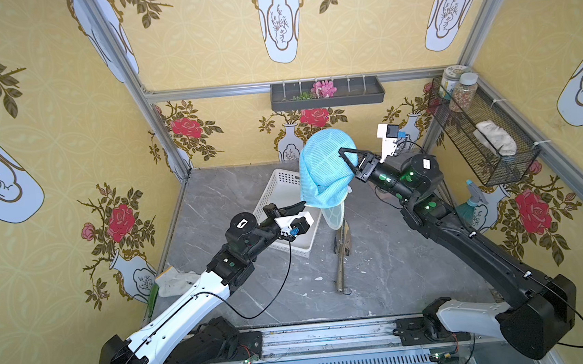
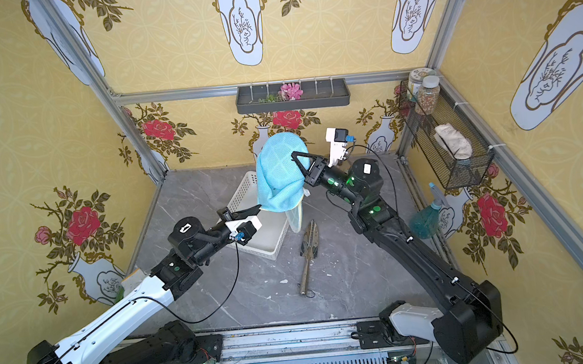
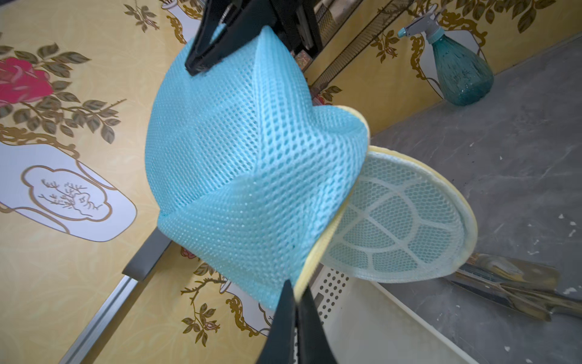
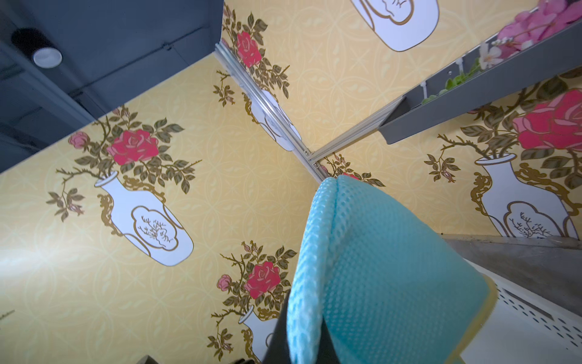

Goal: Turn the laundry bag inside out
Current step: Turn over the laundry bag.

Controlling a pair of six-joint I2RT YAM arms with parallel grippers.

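While the right gripper (image 1: 341, 151) pinches the upper mesh of the laundry bag (image 1: 323, 176) and holds it in the air above the white perforated basket (image 1: 279, 185), the left gripper (image 1: 302, 204) is pressed together on the bag's yellow lower trim.

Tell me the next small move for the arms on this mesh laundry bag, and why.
Probably draw the left gripper, shut on the yellow trim, down and away from the right gripper, to open the mouth. The laundry bag hangs from the right gripper's pinch above the white basket, its ribbed round face dangling free.
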